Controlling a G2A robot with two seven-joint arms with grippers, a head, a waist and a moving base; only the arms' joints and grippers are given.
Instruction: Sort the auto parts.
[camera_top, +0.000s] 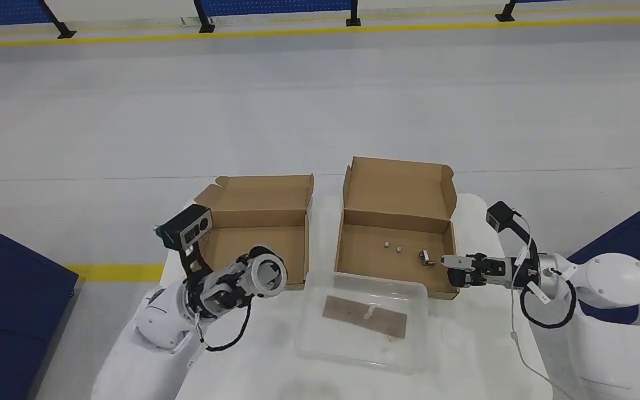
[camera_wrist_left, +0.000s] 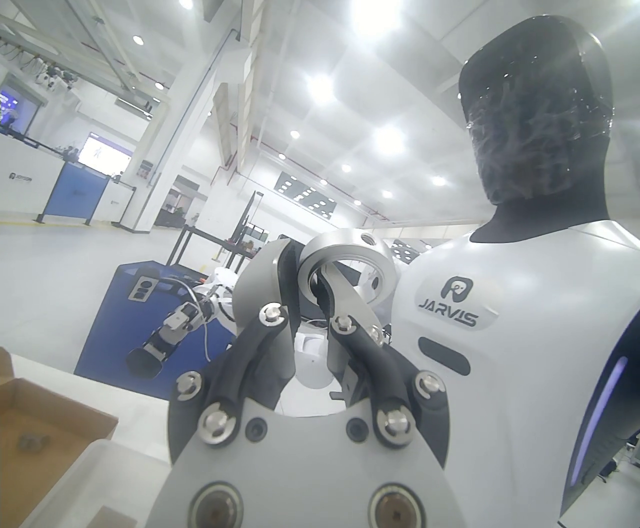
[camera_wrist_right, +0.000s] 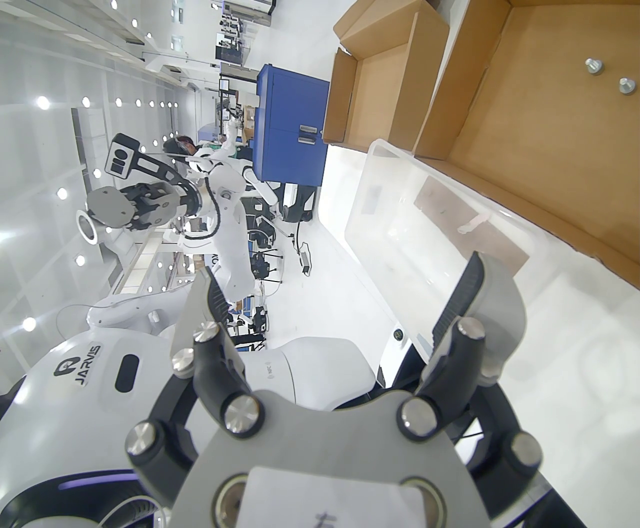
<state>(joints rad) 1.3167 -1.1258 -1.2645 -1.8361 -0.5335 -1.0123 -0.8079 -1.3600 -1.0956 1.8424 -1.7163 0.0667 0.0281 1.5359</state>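
We see the left gripper (camera_wrist_left: 296, 276) clamped on a metal ring (camera_wrist_left: 350, 244). One finger passes through its bore and the other presses on the outer wall. The ring is a thick, smooth, silvery collar with a small hole drilled in its side. In the top view it is held near the front edge of the left cardboard box (camera_top: 260, 200), over the white table (camera_top: 455, 350).

The right gripper (camera_wrist_right: 345, 282) stands wide apart and empty, its ribbed black pads (camera_wrist_right: 452, 300) facing each other. It is just beside the front right corner of the right cardboard box (camera_top: 395, 195). A white label (camera_wrist_right: 340, 500) on its base plate is cut off, and we cannot read the print.

Small metal bolts (camera_wrist_right: 593, 65) lie on that box's floor. In front of both boxes sits a clear plastic tray (camera_top: 360, 355) with a flat brown card sheet (camera_top: 366, 315) inside.
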